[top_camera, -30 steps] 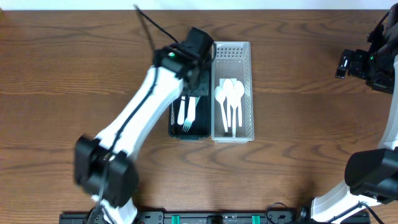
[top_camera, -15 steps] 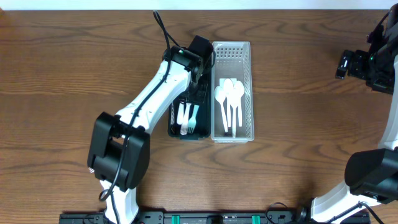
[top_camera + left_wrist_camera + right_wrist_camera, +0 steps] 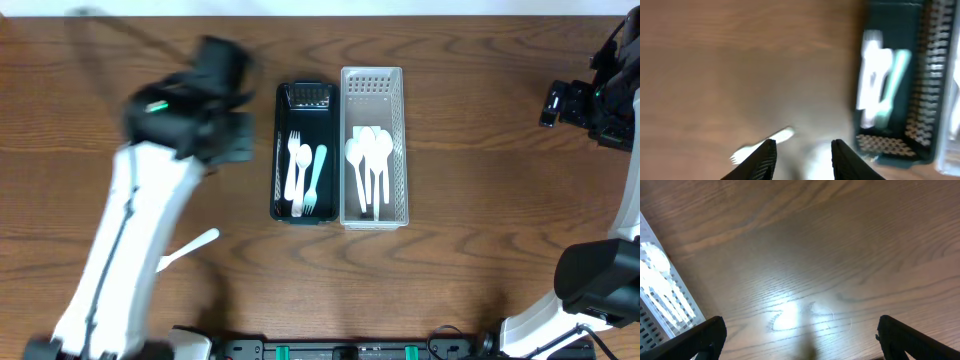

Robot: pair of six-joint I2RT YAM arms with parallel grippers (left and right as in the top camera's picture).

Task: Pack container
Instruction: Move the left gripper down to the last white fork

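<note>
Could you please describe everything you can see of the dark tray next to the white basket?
The dark tray is a long, narrow, green-black bin. It looks plastic, with perforated walls and a grille at its far end. It sits flat on the wooden table, its long right side against the white basket. Three utensils lie lengthwise inside: a white fork, a white spoon and one pale teal fork. Nothing grips it.
</note>
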